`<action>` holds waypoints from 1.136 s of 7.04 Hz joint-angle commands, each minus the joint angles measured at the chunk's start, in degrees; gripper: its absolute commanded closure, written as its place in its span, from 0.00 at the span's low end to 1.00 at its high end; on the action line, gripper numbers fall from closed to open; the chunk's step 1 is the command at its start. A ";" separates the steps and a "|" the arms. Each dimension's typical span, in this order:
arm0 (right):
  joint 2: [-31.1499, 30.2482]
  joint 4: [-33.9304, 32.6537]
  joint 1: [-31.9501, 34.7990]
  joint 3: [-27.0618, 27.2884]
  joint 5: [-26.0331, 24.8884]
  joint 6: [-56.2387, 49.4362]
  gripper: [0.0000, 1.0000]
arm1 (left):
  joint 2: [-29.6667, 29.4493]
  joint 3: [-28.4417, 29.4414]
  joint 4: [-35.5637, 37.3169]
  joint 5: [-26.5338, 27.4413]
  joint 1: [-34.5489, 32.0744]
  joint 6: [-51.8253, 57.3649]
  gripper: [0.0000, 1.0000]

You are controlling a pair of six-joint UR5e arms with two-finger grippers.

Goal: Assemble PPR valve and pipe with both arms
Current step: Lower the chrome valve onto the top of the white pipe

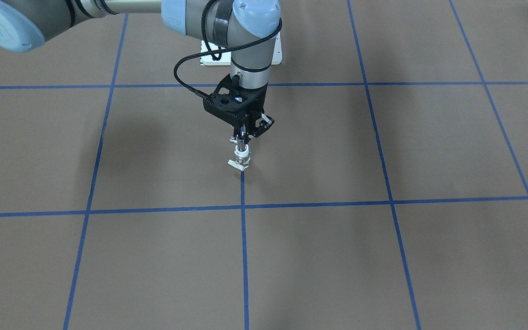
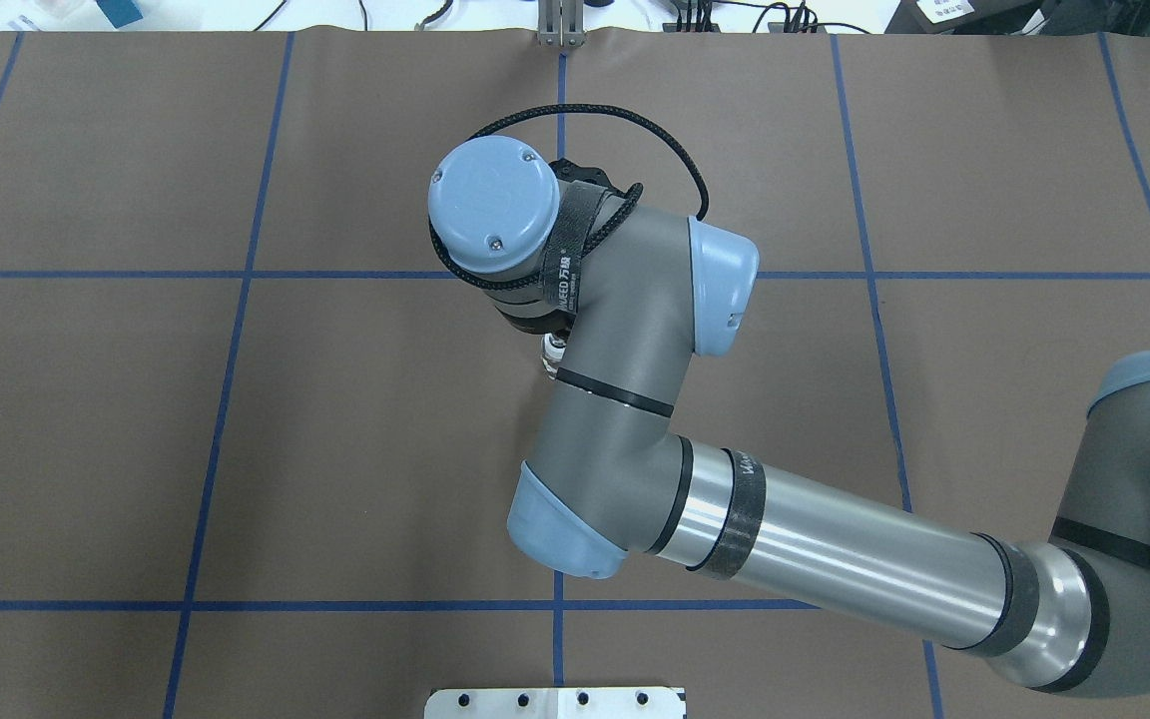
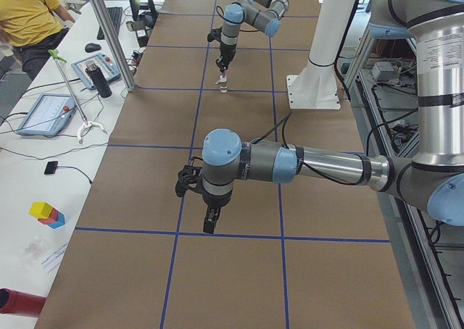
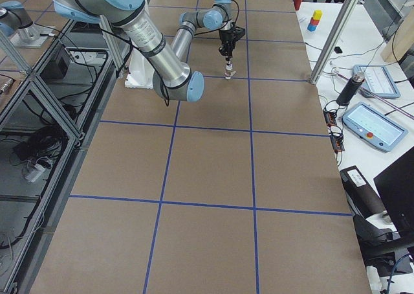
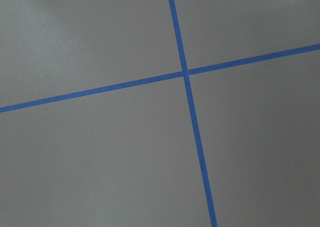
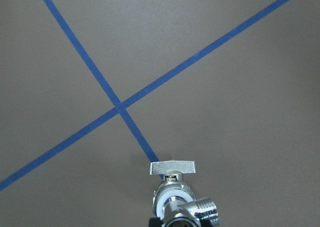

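PPR valve [image 1: 242, 160] standing on end on worktop [image 1: 383, 256], sitting on tape line [image 1: 244, 238]. Pipe [image 6: 202, 208] resting at valve's top end, touching it. Right hand [image 1: 242, 143] hanging directly above valve, pipe sitting between its fingers. Pedestal base [image 1: 277, 52] lying behind valve, robot's side, near. Tape crossing [image 1: 244, 207] lying before valve, operators' side. Left hand [image 3: 210, 224] hovering over worktop well apart from valve, toward robot's left.

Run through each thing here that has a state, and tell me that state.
PPR valve: upright, lever sticking out sideways.
pipe: upright atop the PPR valve, gripped.
right end effector: shut on the pipe.
left end effector: far from both parts; open or shut unclear.
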 commanded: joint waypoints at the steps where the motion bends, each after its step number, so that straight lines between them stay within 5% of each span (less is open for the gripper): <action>1: 0.04 0.04 -0.03 -0.01 0.04 -0.40 1.00 | 0.00 0.00 0.00 0.00 0.00 0.00 0.00; 2: -0.14 0.04 -0.03 -0.01 -0.04 -0.66 0.47 | 0.00 0.00 0.00 0.00 0.00 0.00 0.00; 3: -0.14 0.04 -0.03 0.08 -0.04 -1.19 0.08 | 0.00 0.00 0.00 0.00 0.00 0.00 0.00; 4: -0.22 0.04 -0.03 0.08 -0.04 -1.37 0.01 | 0.00 0.00 0.00 0.00 0.00 0.00 0.00; 8: 0.39 -0.13 5.29 2.10 4.49 -6.88 0.01 | 1.57 0.09 -0.09 -0.35 0.09 -0.17 0.00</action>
